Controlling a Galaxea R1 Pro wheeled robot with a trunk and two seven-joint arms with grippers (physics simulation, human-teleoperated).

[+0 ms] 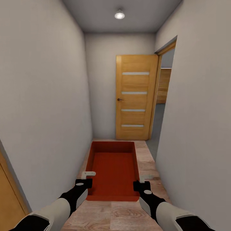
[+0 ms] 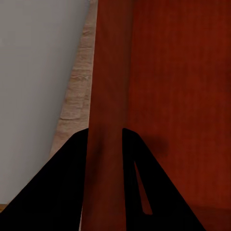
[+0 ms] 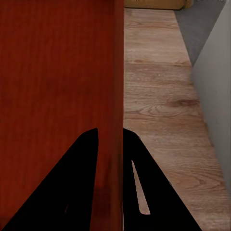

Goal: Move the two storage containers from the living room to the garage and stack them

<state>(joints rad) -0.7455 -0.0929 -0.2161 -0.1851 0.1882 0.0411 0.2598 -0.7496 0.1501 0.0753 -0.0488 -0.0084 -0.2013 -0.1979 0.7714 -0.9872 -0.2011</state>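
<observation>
Left end effector (image 1: 86,178) clamped on the left long wall of the bin (image 1: 112,170), fingers one each side of the wall in the left wrist view (image 2: 103,159). Right end effector (image 1: 143,180) same on the right long wall, wall pinched between its fingers (image 3: 109,159). Both grips sit near the bin's near end, so the bin runs forward from the end effectors, centred between the two arms, open side up, nothing inside. It looks held above the wood-plank floor (image 1: 150,160). Narrow corridor, pale grey walls (image 1: 41,112) close on both sides. Ahead: open honey-brown door (image 1: 134,96) with four glass slits, open doorway (image 1: 163,96) just right of it with grey flooring beyond. Ceiling light (image 1: 119,14) on
</observation>
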